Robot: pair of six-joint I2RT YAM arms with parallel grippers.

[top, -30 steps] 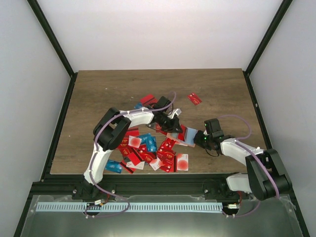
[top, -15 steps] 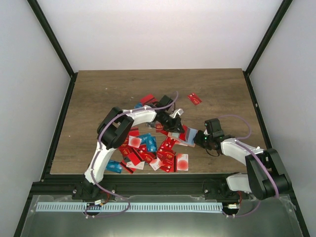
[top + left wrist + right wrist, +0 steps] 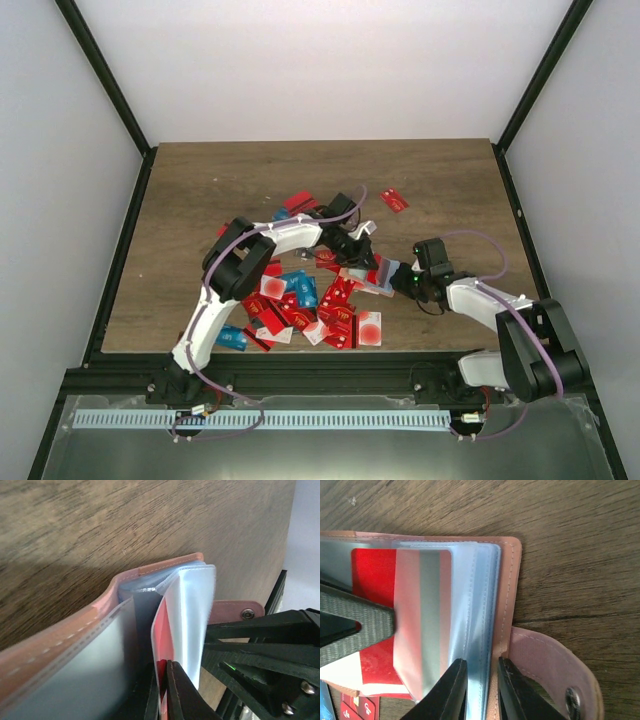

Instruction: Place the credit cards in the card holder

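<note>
My left hand (image 3: 164,680) clamped on a red card (image 3: 161,630), tucked among the card holder (image 3: 511,580) sleeves (holder open on bench (image 3: 200,200), right of the loose credit cards (image 3: 295,300)); my right hand (image 3: 481,667) is slightly open over those sleeves.

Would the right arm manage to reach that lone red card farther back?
Probably yes: nothing blocks the lone red card, and the right tool is slightly open at the card holder, with nothing to release first.
</note>
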